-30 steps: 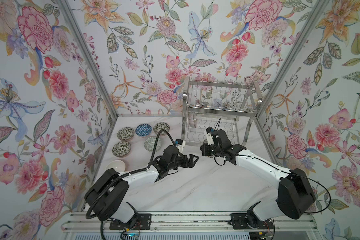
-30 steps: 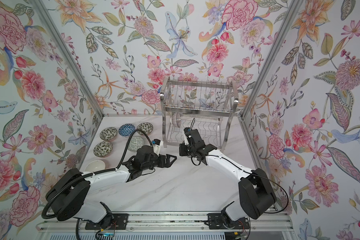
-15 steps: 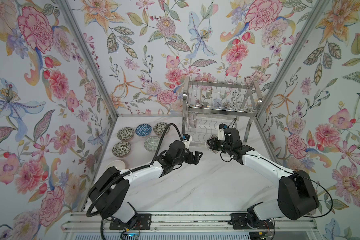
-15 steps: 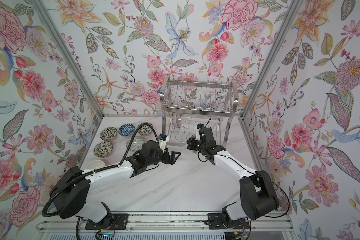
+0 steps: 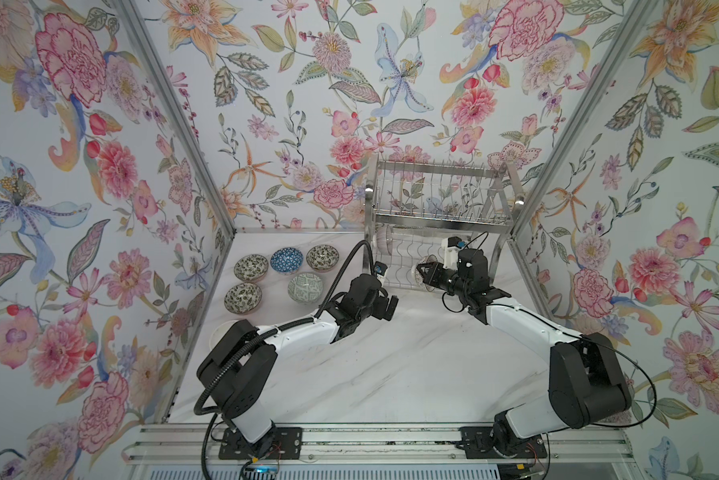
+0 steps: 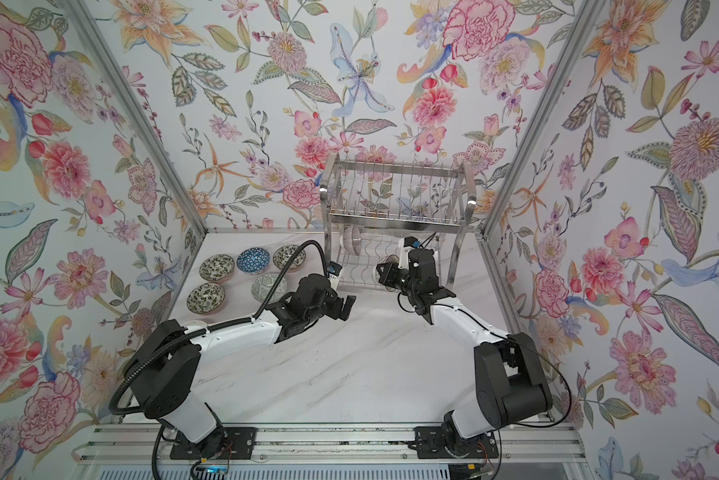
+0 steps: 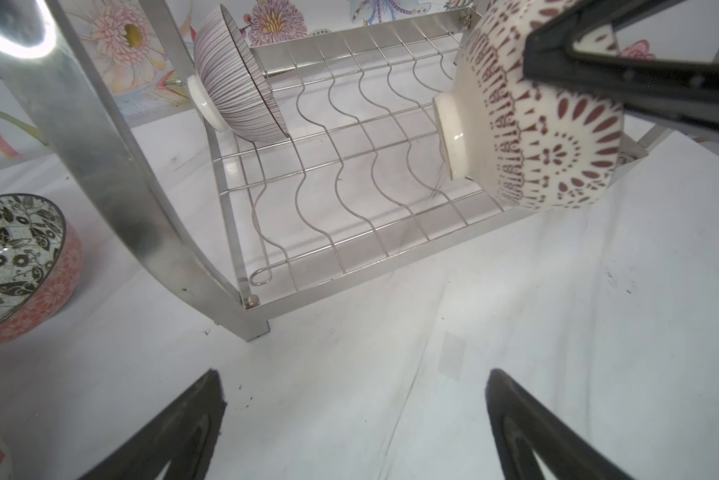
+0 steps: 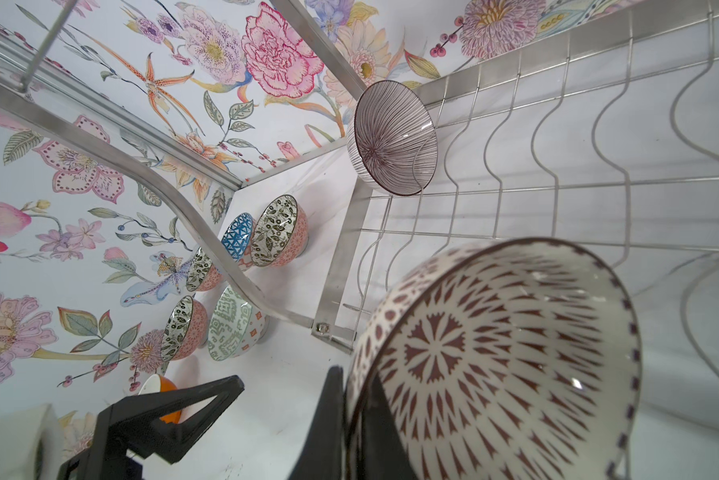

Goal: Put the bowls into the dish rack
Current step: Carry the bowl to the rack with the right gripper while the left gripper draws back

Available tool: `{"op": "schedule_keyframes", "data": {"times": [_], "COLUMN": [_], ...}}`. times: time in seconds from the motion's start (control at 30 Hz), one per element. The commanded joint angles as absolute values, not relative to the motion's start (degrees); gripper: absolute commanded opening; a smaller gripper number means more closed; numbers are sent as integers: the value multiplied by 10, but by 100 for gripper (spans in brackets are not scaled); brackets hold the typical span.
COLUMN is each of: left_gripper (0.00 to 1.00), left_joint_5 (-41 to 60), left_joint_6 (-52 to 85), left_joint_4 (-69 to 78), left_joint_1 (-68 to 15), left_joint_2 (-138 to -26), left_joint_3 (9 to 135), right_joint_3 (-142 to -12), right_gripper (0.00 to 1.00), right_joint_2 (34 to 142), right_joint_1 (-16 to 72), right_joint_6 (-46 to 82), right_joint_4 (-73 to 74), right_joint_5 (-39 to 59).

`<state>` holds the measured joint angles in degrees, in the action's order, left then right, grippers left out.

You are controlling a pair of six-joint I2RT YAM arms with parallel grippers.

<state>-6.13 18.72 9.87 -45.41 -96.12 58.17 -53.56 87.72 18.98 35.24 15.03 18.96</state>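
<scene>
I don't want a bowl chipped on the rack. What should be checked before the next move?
1. Grip: right end effector shut on the rim of the held bowl: ok.
2. Held bowl on edge, like the striped bowl in the rack: ok.
3. Room: slots between the two bowls free: ok.
4. Left end effector open, in front of the rack, apart from it: ok.
5. Held bowl seated in a slot: cannot tell.

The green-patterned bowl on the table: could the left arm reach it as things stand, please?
Probably yes: the left gripper is open and empty, and the green bowl sits upright just beside that arm, with nothing between them; it would need to draw back.
</scene>
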Motion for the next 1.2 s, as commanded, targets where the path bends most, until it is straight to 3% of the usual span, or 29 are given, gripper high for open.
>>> {"op": "schedule_keyframes", "data": {"times": [0.0,0.37,0.67,1.17], "left_gripper": [99,99,99,99], "left_joint_5": [-99,-83,-35,-37], "left_joint_6": [126,39,34,0], "left_joint_4": [162,313,352,371], "left_joint_1": [-459,-459,-459,-458], "left_joint_2": [-980,-984,-994,-1015], "left_joint_3": [562,484,473,474], "right_joint_3": [-553,-558,-568,-595], "right_gripper": [0,0,0,0], "right_joint_2": [898,956,976,1030], "right_joint_1": [187,188,188,187], "right_joint_6": [359,372,369,395], "right_joint_4": [237,352,377,471], "right_joint_5": [209,241,242,273]}}
